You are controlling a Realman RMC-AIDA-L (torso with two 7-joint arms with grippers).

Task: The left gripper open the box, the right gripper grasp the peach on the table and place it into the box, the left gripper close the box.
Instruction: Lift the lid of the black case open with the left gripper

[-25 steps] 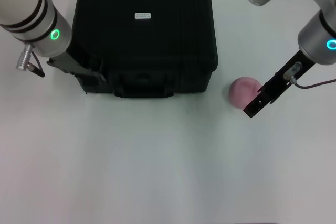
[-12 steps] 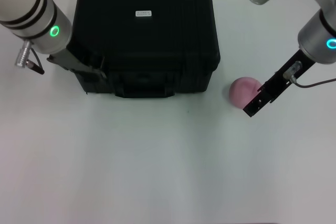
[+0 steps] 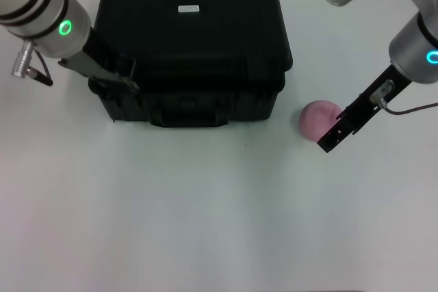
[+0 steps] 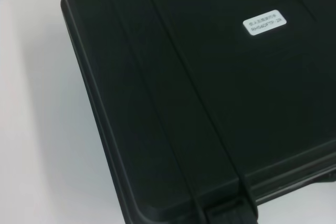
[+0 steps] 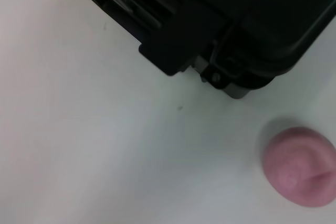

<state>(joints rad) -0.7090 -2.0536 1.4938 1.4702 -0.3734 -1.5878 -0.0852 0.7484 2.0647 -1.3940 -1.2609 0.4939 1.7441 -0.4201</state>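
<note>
The black box [image 3: 198, 46] stands at the back of the white table [image 3: 205, 210], its lid with the white label [image 3: 187, 9] tilted slightly up at the front. My left gripper [image 3: 113, 80] is pressed against the lid's front left corner. In the left wrist view, the lid [image 4: 210, 77] and label [image 4: 265, 22] fill the picture. The pink peach [image 3: 316, 117] lies on the table right of the box. My right gripper [image 3: 328, 143] hovers just to its right, close to it. Both peach [image 5: 299, 165] and box front [image 5: 173, 51] show in the right wrist view.
Wide bare table surface lies in front of the box and the peach. A thin cable [image 3: 410, 109] hangs off the right arm. The box's front handle and latches [image 3: 188, 111] face me.
The left arm has moved up and back, and the lid's front edge has lifted a little with it. The right arm and the peach have stayed still.
</note>
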